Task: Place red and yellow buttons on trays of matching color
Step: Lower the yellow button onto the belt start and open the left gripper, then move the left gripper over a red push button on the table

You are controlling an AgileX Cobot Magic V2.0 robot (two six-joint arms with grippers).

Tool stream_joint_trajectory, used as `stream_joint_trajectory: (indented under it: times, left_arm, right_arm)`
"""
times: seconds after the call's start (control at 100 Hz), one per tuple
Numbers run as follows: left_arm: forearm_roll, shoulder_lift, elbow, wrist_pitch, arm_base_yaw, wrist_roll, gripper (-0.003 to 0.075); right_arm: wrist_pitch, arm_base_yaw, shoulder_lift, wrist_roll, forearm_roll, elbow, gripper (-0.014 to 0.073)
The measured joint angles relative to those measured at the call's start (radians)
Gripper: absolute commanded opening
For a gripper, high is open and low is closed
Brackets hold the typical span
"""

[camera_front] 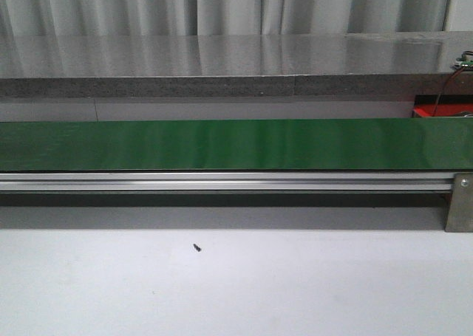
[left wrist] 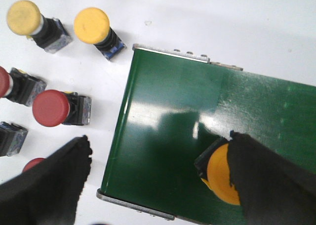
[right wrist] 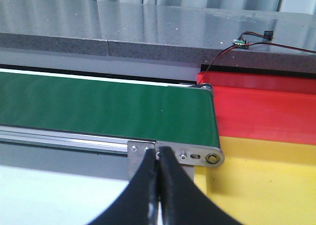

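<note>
White counter (camera_front: pixel 236 292) fills the near foreground of the front view, bare but for a small dark speck (camera_front: pixel 197 247); behind it the long green conveyor belt (camera_front: pixel 222 144) spans the whole width on its aluminium rail, empty in that view. At the belt's right end, in the right wrist view, sit the red tray (right wrist: pixel 266 111) and, nearer, the yellow tray (right wrist: pixel 266 185); no button shows on the visible parts of either. Right gripper (right wrist: pixel 159 185) hangs before the belt end bracket, fingers pressed together, holding nothing. Left gripper (left wrist: pixel 158 180) is over the belt's other end, fingers spread wide; one yellow button (left wrist: pixel 219 173) lies on the belt right against one finger (left wrist: pixel 276 185), whether touching or just released I cannot tell. On the counter beside the belt wait two more yellow buttons (left wrist: pixel 91 24) and several red buttons (left wrist: pixel 52 107), some cut off at the frame edge. Judgement: sorting is barely begun, with one button on the belt, none seen in a tray, and the rest unfed.
</note>
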State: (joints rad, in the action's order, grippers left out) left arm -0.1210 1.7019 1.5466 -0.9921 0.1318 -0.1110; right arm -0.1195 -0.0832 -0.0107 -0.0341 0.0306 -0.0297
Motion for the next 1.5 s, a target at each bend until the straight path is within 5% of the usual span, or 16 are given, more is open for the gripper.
stream_joint_trajectory:
  times: [0.34, 0.87, 1.14, 1.5]
  left_arm:
    - [0.000, -0.121, -0.007, -0.014, 0.055, -0.014, 0.0558]
    - [-0.200, -0.173, -0.336, 0.070, 0.352, -0.153, 0.0558]
    - [-0.181, -0.159, -0.388, 0.182, 0.495, -0.180, 0.0558]
    - [-0.130, 0.016, -0.388, 0.249, 0.514, -0.181, 0.0558]
  right_arm:
    - [0.000, 0.000, 0.000, 0.000, 0.000, 0.000, -0.0067]
    - [0.000, 0.000, 0.000, 0.000, 0.000, 0.000, -0.0067]
    - [0.000, 0.000, 0.000, 0.000, 0.000, 0.000, -0.0067]
    - [0.000, 0.000, 0.000, 0.000, 0.000, 0.000, -0.0067]
